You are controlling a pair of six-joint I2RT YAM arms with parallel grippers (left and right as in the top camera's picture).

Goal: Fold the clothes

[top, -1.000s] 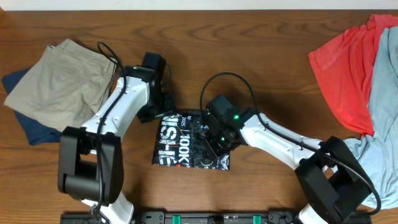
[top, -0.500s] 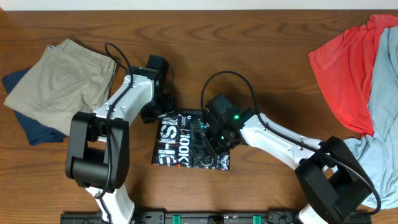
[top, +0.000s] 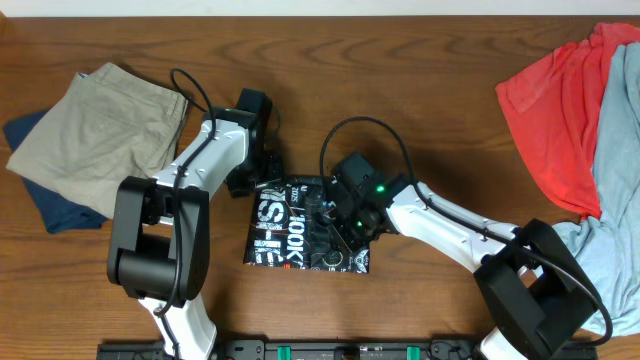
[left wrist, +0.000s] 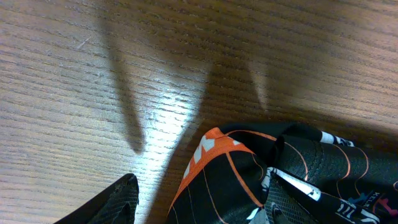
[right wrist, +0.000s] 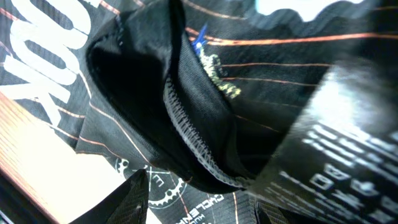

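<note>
I hold my left fingers (left wrist: 121, 198) apart at the jersey (top: 300, 238) corner, likely to steady it, while my right fingers (right wrist: 129, 200) straddle a fold, grip unclear.

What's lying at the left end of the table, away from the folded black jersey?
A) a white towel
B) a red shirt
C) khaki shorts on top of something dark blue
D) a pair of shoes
C: seen from overhead, khaki shorts lie over a dark blue garment at the left, while the red shirt is on the right.
</note>
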